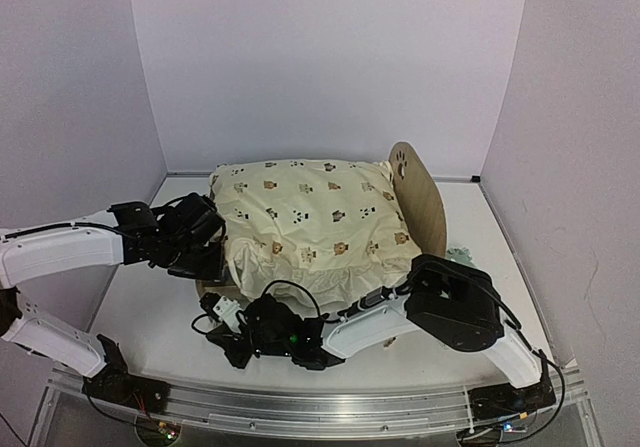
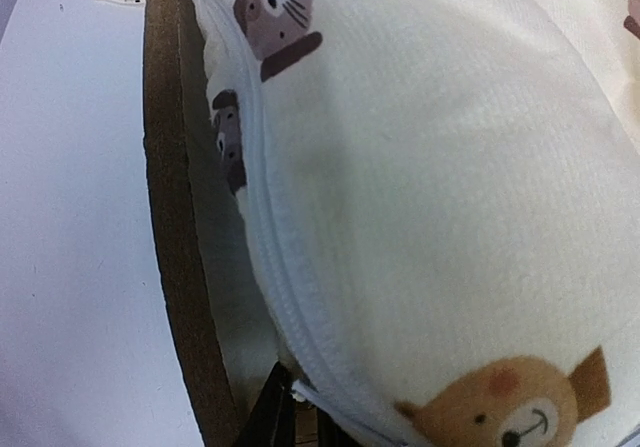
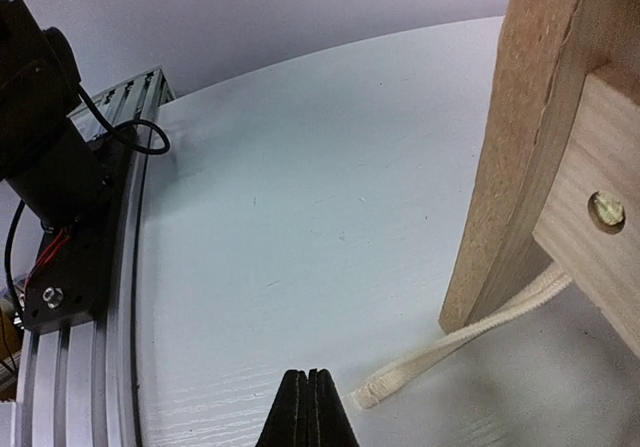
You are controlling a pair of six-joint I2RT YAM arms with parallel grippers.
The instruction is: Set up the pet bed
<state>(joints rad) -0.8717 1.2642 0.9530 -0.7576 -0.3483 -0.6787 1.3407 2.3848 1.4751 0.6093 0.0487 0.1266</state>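
The bed (image 1: 422,202) sits at the centre of the table (image 1: 150,312), headboard toward 3 o'clock, with the cushion (image 1: 310,222) piled on it.

The left gripper (image 1: 205,257) is at the bed's 9 o'clock side, tips down between the rail (image 2: 175,217) and the cushion seam. Its jaws are nearly closed, perhaps pinching fabric.

The right gripper (image 3: 308,407) is at the bed's 7 o'clock corner, jaws closed on nothing. The tie (image 3: 450,342) lies just beside the tips, at their 12 o'clock.

Hazards:
- A lift from here would likely leave the tie on the table, since the closed jaws hold none of it.
- A left-arm pull may drag the cushion off the frame or shift the light bed.
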